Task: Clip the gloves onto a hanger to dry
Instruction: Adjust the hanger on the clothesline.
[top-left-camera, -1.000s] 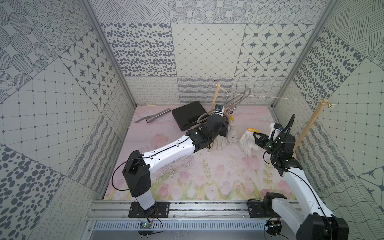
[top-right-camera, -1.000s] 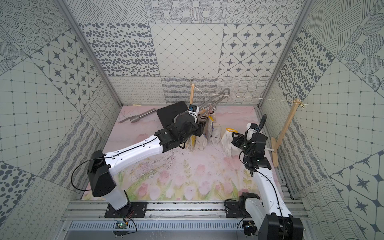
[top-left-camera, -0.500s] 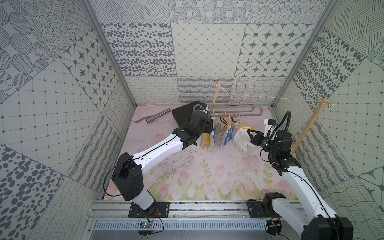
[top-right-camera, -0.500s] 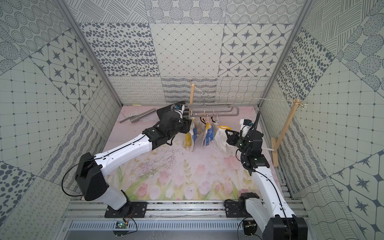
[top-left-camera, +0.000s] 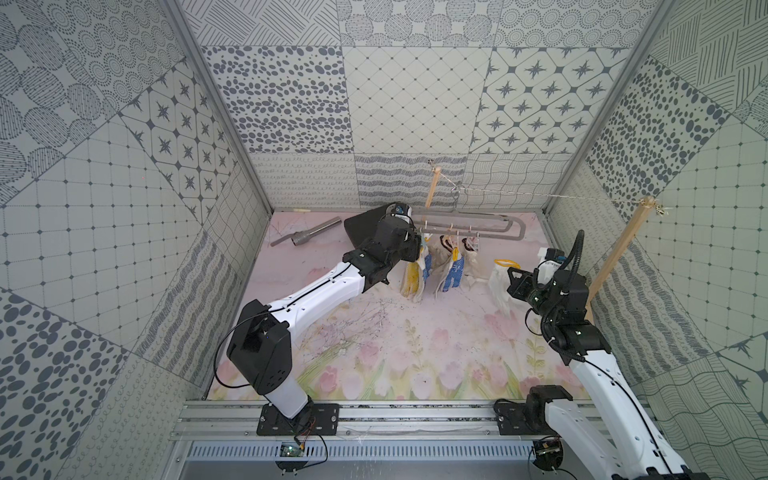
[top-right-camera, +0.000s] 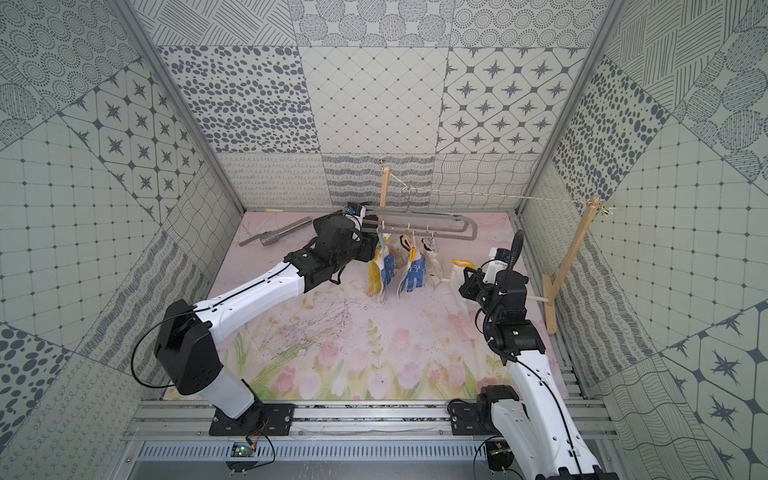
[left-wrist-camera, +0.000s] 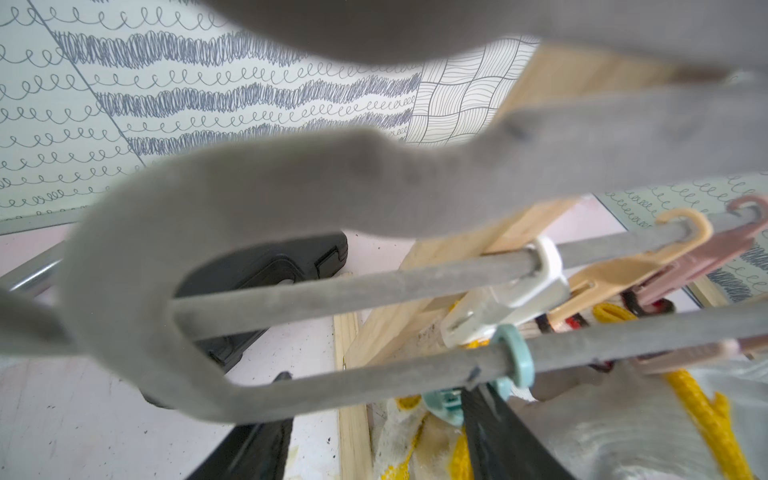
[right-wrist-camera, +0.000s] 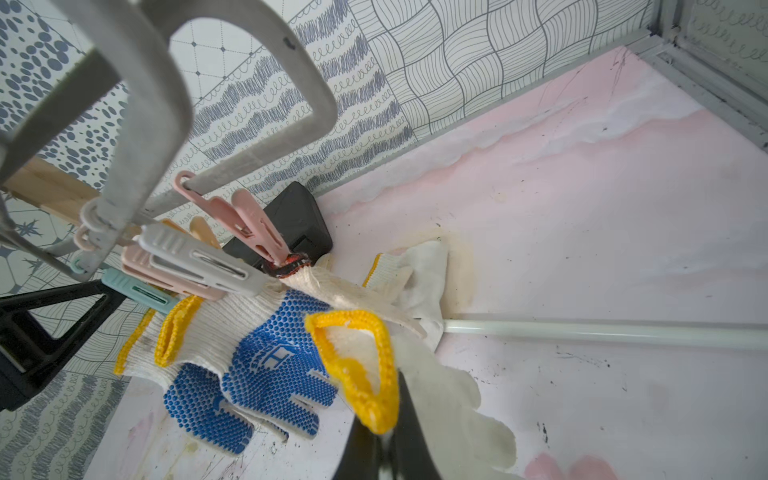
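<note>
Now: right gripper (right-wrist-camera: 386, 440) pinched on yellow cuff (right-wrist-camera: 345, 319) of cream glove (right-wrist-camera: 449, 395), near hanger (top-left-camera: 469, 235) hung from string (top-left-camera: 540, 195). left gripper (left-wrist-camera: 376, 399) spread by teal peg (left-wrist-camera: 444, 405).
Risk: hanger swings, cuff misses peg, glove drops onto worktop (top-left-camera: 415, 332).

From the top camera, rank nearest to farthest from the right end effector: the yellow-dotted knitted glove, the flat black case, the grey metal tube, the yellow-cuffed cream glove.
1. yellow-cuffed cream glove: held in the shut right end effector.
2. yellow-dotted knitted glove: hanging from the grey hanger.
3. flat black case: at the rear.
4. grey metal tube: rear, beyond the case.
</note>
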